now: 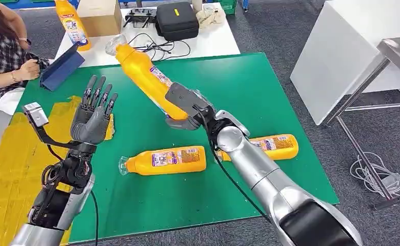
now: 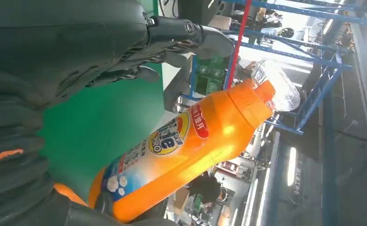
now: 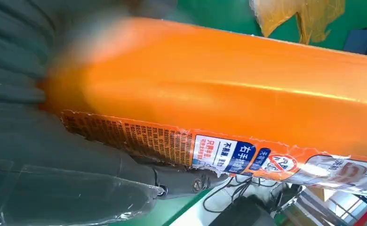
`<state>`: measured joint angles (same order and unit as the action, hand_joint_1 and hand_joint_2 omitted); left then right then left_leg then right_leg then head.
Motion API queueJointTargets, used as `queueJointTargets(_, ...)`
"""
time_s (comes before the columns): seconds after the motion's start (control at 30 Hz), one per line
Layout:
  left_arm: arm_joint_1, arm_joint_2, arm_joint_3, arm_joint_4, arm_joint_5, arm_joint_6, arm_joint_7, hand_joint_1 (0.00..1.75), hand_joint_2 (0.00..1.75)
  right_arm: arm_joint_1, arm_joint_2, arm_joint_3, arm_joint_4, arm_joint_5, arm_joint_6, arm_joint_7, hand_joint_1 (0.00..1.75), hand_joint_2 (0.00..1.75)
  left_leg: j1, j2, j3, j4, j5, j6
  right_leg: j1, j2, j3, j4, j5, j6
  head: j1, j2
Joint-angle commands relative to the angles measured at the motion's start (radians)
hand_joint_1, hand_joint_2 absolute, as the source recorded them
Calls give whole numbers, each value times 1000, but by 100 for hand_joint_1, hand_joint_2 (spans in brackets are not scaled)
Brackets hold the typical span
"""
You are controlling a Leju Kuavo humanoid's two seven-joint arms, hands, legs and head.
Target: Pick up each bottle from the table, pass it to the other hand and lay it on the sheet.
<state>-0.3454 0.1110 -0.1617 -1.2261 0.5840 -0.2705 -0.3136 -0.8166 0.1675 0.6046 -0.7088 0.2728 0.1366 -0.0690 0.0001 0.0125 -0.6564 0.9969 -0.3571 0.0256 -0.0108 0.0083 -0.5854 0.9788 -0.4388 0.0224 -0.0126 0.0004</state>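
My right hand (image 1: pixel 187 107) grips the lower body of an orange bottle (image 1: pixel 146 77), lifted over the green table (image 1: pixel 270 82) and tilted with its clear cap up toward the far left. The same bottle (image 3: pixel 247 89) lies across the right wrist view against my right hand (image 3: pixel 54 160). My left hand (image 1: pixel 93 115) is raised with fingers spread and nothing in it, left of the bottle and above the yellow sheet (image 1: pixel 13 164). The left wrist view looks past my left hand (image 2: pixel 68 52) at the bottle (image 2: pixel 191 146). Two more orange bottles lie on the table: one in the middle (image 1: pixel 164 160), one at the right (image 1: pixel 275 146).
A person (image 1: pixel 3 46) sits at the far left with a blue tablet case (image 1: pixel 62 66). On the white table behind stand another orange bottle (image 1: pixel 72 23), a cardboard box (image 1: pixel 100 15), a black case (image 1: pixel 176 20) and cables. A white cabinet (image 1: pixel 336 56) and metal frame are at the right.
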Motion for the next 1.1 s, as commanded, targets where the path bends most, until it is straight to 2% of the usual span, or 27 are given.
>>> queueJointTargets(0.03,-42,-6,-21,63,-5,2,2,0,175,-58,2,8,58,-1,-1,1,175,175,1,-3,2,1,-1,-2,1,-3,3,1,-2,-1,0,0)
queueJointTargets(0.57,-42,-6,-21,63,-5,2,2,0,175,-58,2,8,58,-1,-1,1,175,175,0,-2,1,1,-1,-1,0,-2,2,1,-1,-1,0,0)
queueJointTargets(0.6,-230,-40,-108,314,12,34,166,0,175,-38,121,435,-7,419,75,9,175,175,0,-2,1,0,0,-1,0,-2,1,1,-1,0,0,0)
queueJointTargets(0.63,-306,-63,-132,429,14,27,125,0,175,15,182,488,-59,425,66,125,175,175,0,-3,-1,3,-1,-1,0,-3,0,4,-2,-1,0,0)
queueJointTargets(0.67,-350,-75,-148,501,19,21,95,0,175,30,182,560,-120,374,58,210,175,175,1,-1,1,1,-1,-3,1,-1,0,2,-1,-2,0,0)
queueJointTargets(0.77,-355,-71,-161,519,25,17,78,0,175,5,182,584,-90,333,40,207,175,175,2,-2,3,-1,1,-4,2,-1,3,0,-1,-2,0,0)
queueJointTargets(0.8,-351,-68,-162,515,27,16,76,0,175,-3,180,579,-78,329,37,196,175,175,2,1,0,0,1,-3,3,1,-1,0,2,-5,-1,0)
queueJointTargets(0.83,-347,-65,-163,510,28,16,76,0,175,-9,174,576,-72,326,36,184,175,175,2,1,1,0,0,-3,3,1,-2,1,1,-6,-6,0)
queueJointTargets(0.87,-345,-64,-164,507,29,16,76,0,175,-12,170,574,-69,325,35,179,175,175,2,-3,1,0,2,-3,3,-3,-1,1,1,-7,-5,0)
queueJointTargets(1.1,-341,-62,-165,501,30,17,76,0,175,-17,166,571,-64,323,35,170,175,175,4,-1,-4,0,3,-5,4,0,-5,1,3,-7,-5,0)
